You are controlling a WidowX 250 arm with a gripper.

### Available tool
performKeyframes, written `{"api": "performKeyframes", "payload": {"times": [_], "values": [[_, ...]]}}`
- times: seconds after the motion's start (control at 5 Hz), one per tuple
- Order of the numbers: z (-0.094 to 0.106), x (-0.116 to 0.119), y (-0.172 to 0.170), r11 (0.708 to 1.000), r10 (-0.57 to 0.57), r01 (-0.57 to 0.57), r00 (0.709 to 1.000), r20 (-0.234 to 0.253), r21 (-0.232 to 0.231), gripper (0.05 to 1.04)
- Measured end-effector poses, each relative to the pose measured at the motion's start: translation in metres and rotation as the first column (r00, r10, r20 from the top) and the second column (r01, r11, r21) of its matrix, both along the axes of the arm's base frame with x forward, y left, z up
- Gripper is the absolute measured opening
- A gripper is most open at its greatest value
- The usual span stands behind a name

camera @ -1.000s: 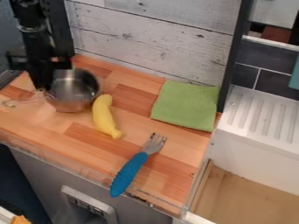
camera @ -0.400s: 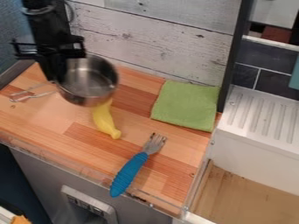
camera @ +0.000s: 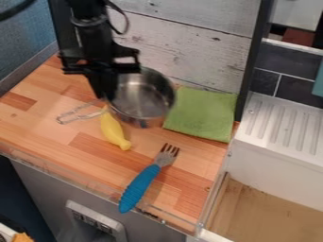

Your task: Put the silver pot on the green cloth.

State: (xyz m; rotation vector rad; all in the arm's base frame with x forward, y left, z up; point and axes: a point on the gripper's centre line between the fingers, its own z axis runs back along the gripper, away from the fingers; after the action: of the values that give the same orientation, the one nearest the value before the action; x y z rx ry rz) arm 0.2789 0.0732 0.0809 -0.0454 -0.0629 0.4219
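Left of center in the upper half of the frame, a black gripper (camera: 108, 98) holds a silver pot (camera: 144, 101) pinched at its left side, the pot's wire handle (camera: 80, 113) pointing toward the left of the picture. The pot, its open top facing up, overlaps the left edge of a green cloth (camera: 203, 116) as seen by the camera; whether the two touch cannot be told. The cloth lies flat on a wood-patterned counter (camera: 38, 130), right of center. Just below the pot rests a yellow banana-shaped toy (camera: 112, 131). At lower center, a blue-handled fork (camera: 142, 183) lies aslant, its tines toward the cloth. A white ridged drainboard (camera: 284, 123) stands at right.
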Motion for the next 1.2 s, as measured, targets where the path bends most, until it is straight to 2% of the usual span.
{"api": "performKeyframes", "payload": {"times": [0.4, 0.6, 0.8, 1.0, 1.2], "values": [[-0.01, 0.033, -0.026, 1.0, -0.003, 0.003, 1.0, 0.002, -0.029, 0.072], [-0.026, 0.052, -0.036, 0.998, -0.011, 0.011, 1.0, -0.001, -0.062, 0.072], [-0.033, 0.063, -0.046, 0.999, -0.017, 0.016, 1.0, -0.014, -0.043, 0.072], [-0.044, 0.075, -0.055, 0.998, -0.016, 0.016, 1.0, -0.004, -0.069, 0.072], [-0.053, 0.083, -0.059, 0.992, -0.035, 0.034, 0.999, -0.009, -0.125, 0.072]]}}
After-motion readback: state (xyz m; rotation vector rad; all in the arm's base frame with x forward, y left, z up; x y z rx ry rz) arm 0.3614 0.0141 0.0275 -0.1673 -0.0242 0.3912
